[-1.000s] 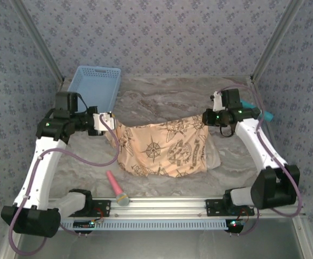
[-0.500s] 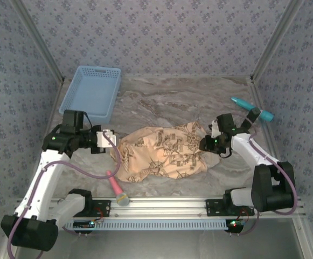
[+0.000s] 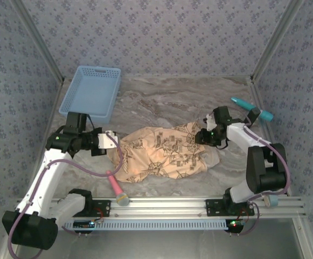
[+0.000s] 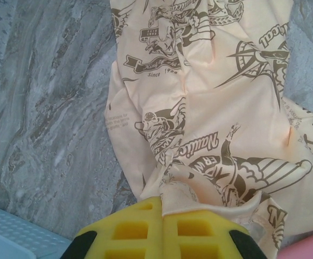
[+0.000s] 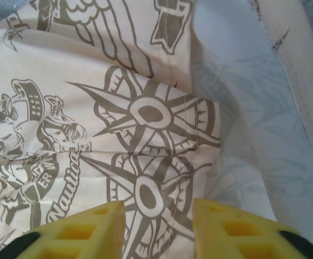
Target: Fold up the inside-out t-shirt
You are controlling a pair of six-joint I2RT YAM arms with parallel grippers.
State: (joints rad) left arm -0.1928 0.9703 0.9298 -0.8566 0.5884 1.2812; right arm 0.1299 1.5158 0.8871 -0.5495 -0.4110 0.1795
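**Operator:** Top view, status?
**Technician:** The t-shirt (image 3: 164, 156) lies bunched on the table (image 3: 167, 102) between the arms. At its left edge is the left claw (image 3: 112, 142); at its right edge, the right claw (image 3: 198, 137).
**Operator:** Left wrist view?
**Technician:** Pads (image 4: 134, 229) pressed together, with a cloth edge pinched between them.
**Operator:** Right wrist view?
**Technician:** Pads (image 5: 81, 232) stand apart over the compass print, gripping nothing.
**Operator:** Risk?
**Technician:** A one-sided pull would probably drag the cloth into a heap. The thin pinch may slip.

Found on the grey marbled table (image 3: 167, 100): crumpled inside-out t-shirt (image 3: 161, 156) at centre, blue basket (image 3: 90, 94) at far left, pink-handled tool (image 3: 115, 186) near front edge, teal tool (image 3: 251, 108) at far right.
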